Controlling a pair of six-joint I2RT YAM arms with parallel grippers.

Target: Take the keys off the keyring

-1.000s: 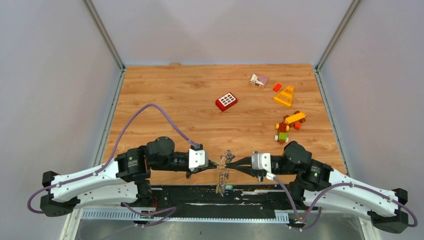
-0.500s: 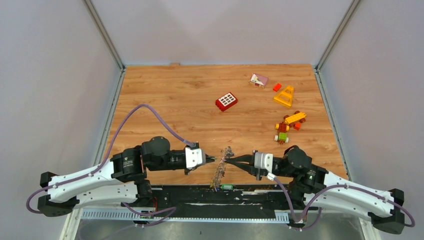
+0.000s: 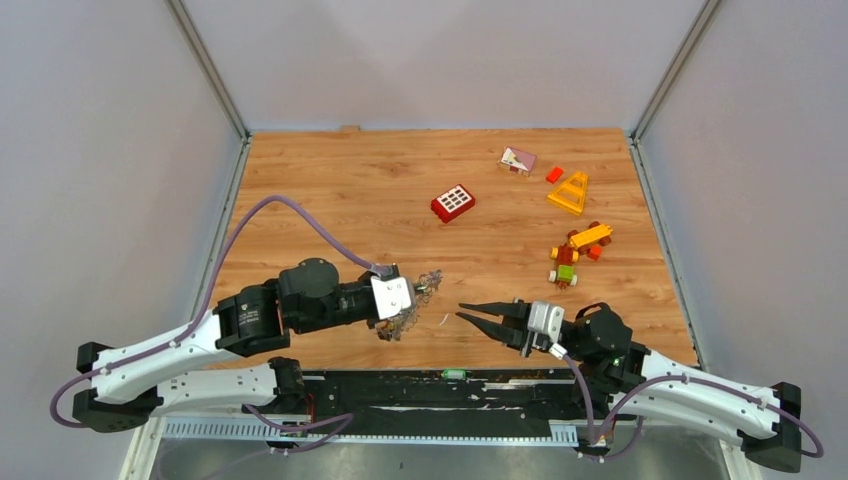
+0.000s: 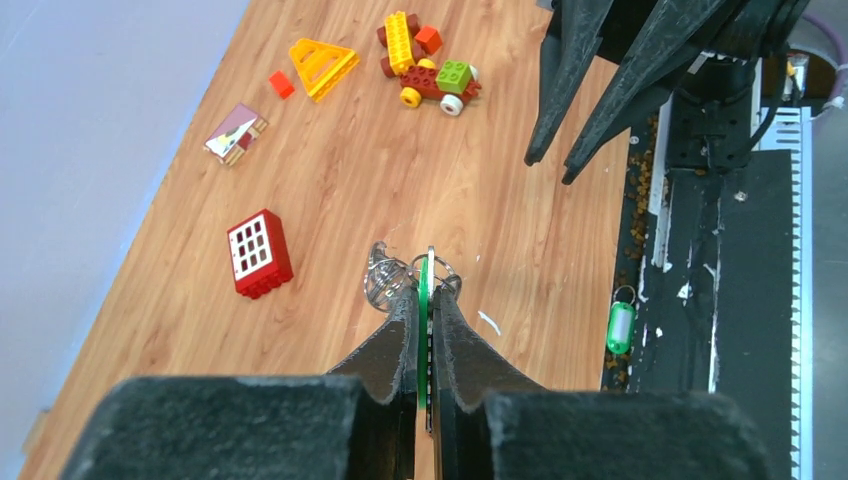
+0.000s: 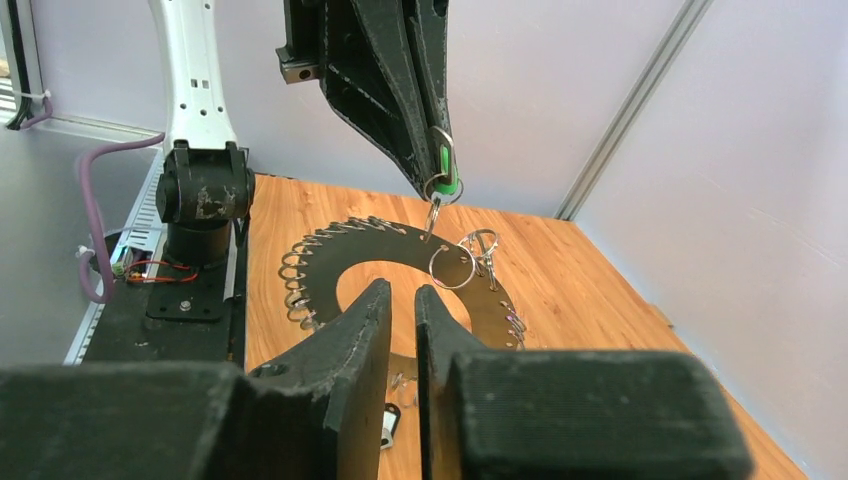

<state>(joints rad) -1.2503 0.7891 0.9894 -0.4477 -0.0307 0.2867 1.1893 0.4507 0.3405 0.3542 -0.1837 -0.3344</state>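
The keyring (image 5: 385,250) is a dark grey C-shaped plate, and it hangs tilted above the wood. Small silver keys (image 5: 298,282) and split rings fringe its rim. My left gripper (image 3: 425,293) is shut on a green key tag (image 4: 424,290) that is linked to the plate by a ring. In the top view the keyring (image 3: 404,320) dangles below that gripper. My right gripper (image 3: 460,312) sits a short way to the right of it, open. The right wrist view shows nothing between its fingers (image 5: 375,320).
A loose green tag (image 3: 453,374) lies on the black strip at the table's near edge. Toy bricks sit farther back: a red window brick (image 3: 453,203), a yellow triangle (image 3: 568,192), a small brick car (image 3: 575,255) and a pink-white piece (image 3: 518,160).
My right gripper has let go of the keyring and opened. My left gripper has carried the keyring to the left and away from the table's edge.
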